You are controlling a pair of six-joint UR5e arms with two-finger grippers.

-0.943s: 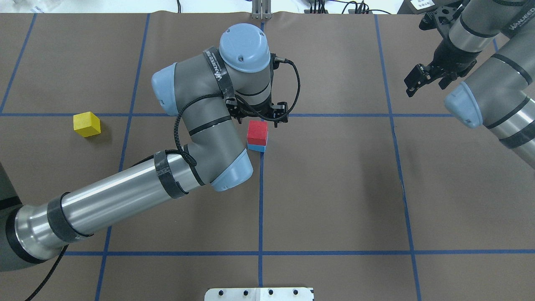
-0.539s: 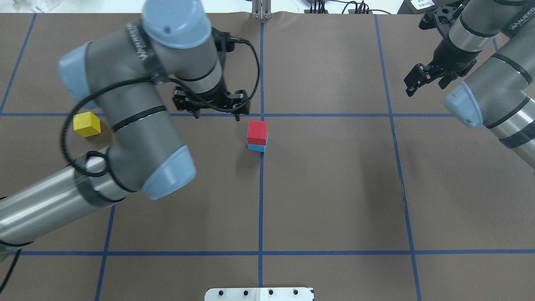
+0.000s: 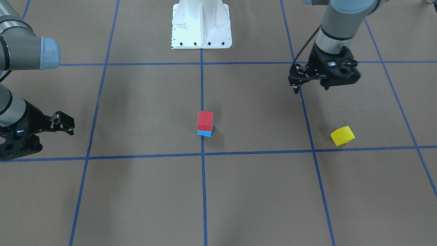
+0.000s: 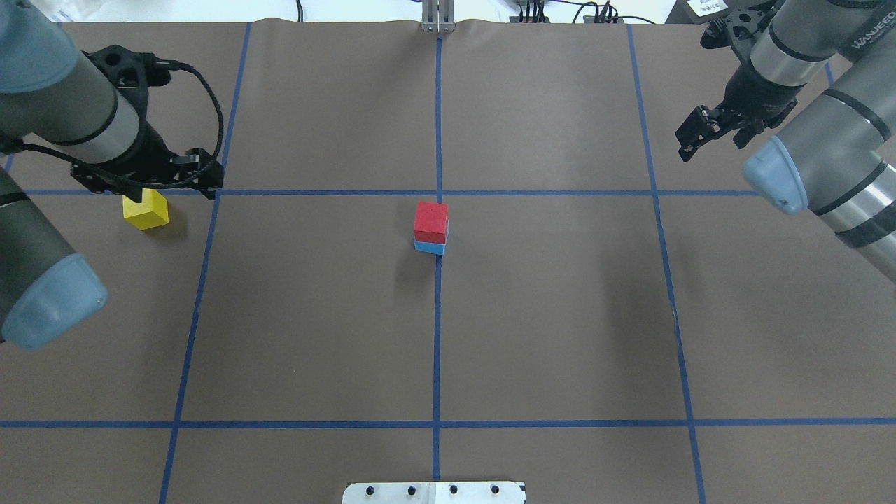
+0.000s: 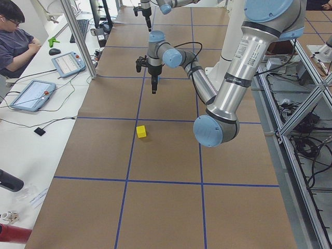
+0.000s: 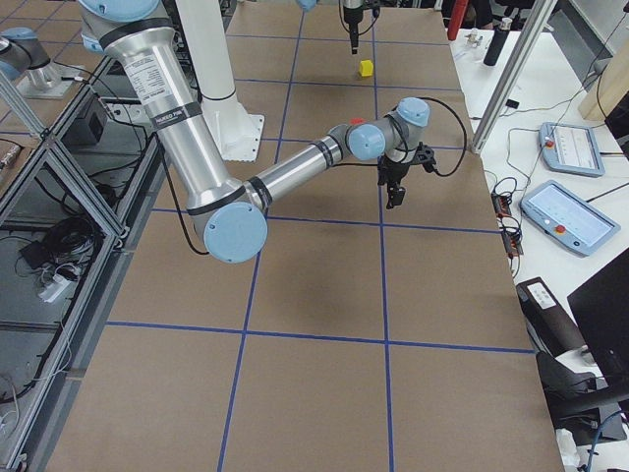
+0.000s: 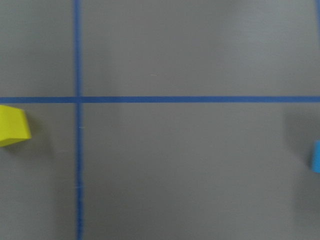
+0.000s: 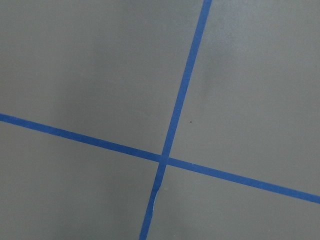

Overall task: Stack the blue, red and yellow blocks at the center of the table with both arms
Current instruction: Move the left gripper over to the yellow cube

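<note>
Brown table [image 4: 560,315] marked with blue grid lines [image 4: 437,350]. Right hand [image 4: 712,140], open and empty, hangs near the far right corner, well apart from the blocks. Left hand [image 3: 311,87], fingers spread and holding nothing, hovers above the table near the yellow block [image 4: 145,208], not touching it. Red block [image 4: 430,220] sits on blue block [image 4: 429,247] at the centre line, well apart from both hands and all edges.

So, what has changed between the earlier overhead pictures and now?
The left gripper has swung away from the stack at the centre toward the robot's left. It is now close to the yellow block, open and empty, without touching it. Nothing was grasped or released. The red block remains on the blue block, and the yellow block and the right gripper have not moved.
</note>
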